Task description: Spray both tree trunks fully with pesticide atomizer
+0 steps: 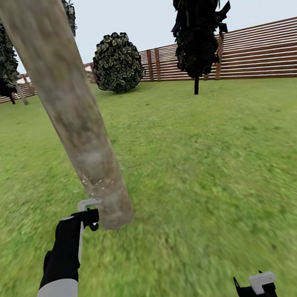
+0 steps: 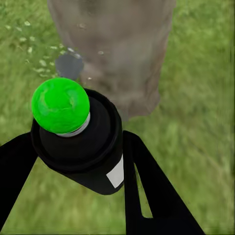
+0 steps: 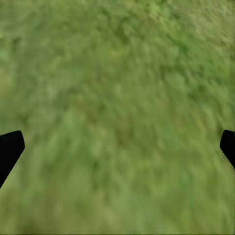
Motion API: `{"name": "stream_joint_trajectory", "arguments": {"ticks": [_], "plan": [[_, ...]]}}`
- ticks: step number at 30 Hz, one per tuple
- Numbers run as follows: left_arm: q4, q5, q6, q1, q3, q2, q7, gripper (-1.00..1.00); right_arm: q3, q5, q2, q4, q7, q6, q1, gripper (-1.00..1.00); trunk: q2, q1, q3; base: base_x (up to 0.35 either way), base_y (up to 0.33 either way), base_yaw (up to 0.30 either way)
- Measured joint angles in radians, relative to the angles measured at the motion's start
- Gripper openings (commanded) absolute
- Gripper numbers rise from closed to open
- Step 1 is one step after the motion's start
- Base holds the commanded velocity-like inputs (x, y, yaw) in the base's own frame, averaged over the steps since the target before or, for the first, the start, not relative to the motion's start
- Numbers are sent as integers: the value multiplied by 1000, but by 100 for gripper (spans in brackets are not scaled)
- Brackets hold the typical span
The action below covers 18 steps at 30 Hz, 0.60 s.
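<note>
My left gripper (image 2: 78,161) clamps the pesticide atomizer (image 2: 78,142), nozzle facing the tree trunk (image 1: 74,127) just beyond, low at its base. Trunk runs tall upward. Right gripper (image 1: 256,290) wide, over grass.

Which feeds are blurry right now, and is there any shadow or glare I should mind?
Head view: grass smeared up close, tree trunk evenly lit, no cast shadow, no glare. Left wrist view: atomizer sharp, trunk behind soft. Right wrist view: grass fully blurred.
</note>
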Motion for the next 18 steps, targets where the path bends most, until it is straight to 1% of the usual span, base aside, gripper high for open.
{"name": "stream_joint_trajectory", "arguments": {"ticks": [1, 2, 4, 5, 6, 7, 8, 9, 10, 11, 12, 13, 14, 15, 16, 17, 18], "plan": [[0, -1, -1, 0, -5, -12, 5, -100, 0, 0, 0, 0, 0, 0, 0, 100, 0, 0, 0, 144, -271, 278], [0, -5, -2, 0, -12, -16, 13, -100, 0, 0, 0, 0, 0, 0, 0, 100, 0, 0, 0, 152, -265, 278], [-1, -9, -2, 0, -22, -17, 23, -100, 0, 0, 0, 0, 0, 0, 0, 100, 0, 0, 0, 166, -252, 278], [0, -14, -2, 0, -20, -12, 26, -100, 0, 0, 0, 0, 0, 0, 0, 100, 0, 0, 0, 173, -246, 278], [0, -21, -3, 0, -16, 7, 26, -100, 0, 1, 0, 0, 0, 0, 0, 100, 0, 0, 0, 173, -245, 278], [0, -19, -3, 1, -15, 22, 26, -100, 0, 1, 0, 0, 0, 0, 0, 100, 0, 0, 0, 174, -245, 278], [1, -19, -3, 2, -15, 46, 26, -100, 0, 1, 0, 0, 0, 0, 0, 100, 0, 0, 0, 174, -244, 278], [9, -15, -3, 2, -16, 63, 26, -100, 0, 1, 0, 0, 0, 0, 0, 100, 0, 0, 0, 174, -244, 278], [24, -9, -3, 3, -18, 69, 26, -100, 0, 1, 0, 0, 0, 0, 0, 100, 0, 0, 0, 172, -244, 278], [84, -4, -6, 3, -22, 68, 26, -100, 0, 1, 0, 0, 0, 0, 0, 100, 0, 0, 0, 169, -244, 278], [128, 2, -20, 3, -32, 59, 26, -100, 0, 2, 0, 1, 0, 0, 0, 100, 0, 0, 0, 168, -244, 278], [152, 2, -42, 3, -43, 49, 26, -100, 0, 1, 0, 1, 0, 0, 0, 100, 0, 0, 0, 172, -244, 278], [181, 5, -79, 3, -58, 34, 27, -100, 0, 2, 0, 1, 0, 0, 0, 100, 0, 0, 0, 175, -242, 278], [196, 1, -100, 3, -66, 23, 28, -100, 0, 2, 0, 1, 0, 0, 0, 100, 0, 0, 0, 180, -239, 278], [218, 7, -126, 2, -74, 2, 29, -100, 0, 2, 0, 1, 0, 0, 0, 100, 0, 0, 0, 184, -237, 278], [222, -1, -133, 2, -76, -4, 29, -100, 0, 2, 0, 1, 0, 0, 0, 100, 0, 0, 0, 203, -222, 274], [225, -1, -138, 2, -77, -8, 28, -100, 0, 2, 0, 1, 0, 0, 0, 100, 0, 0, 0, 214, -207, 260]]}}
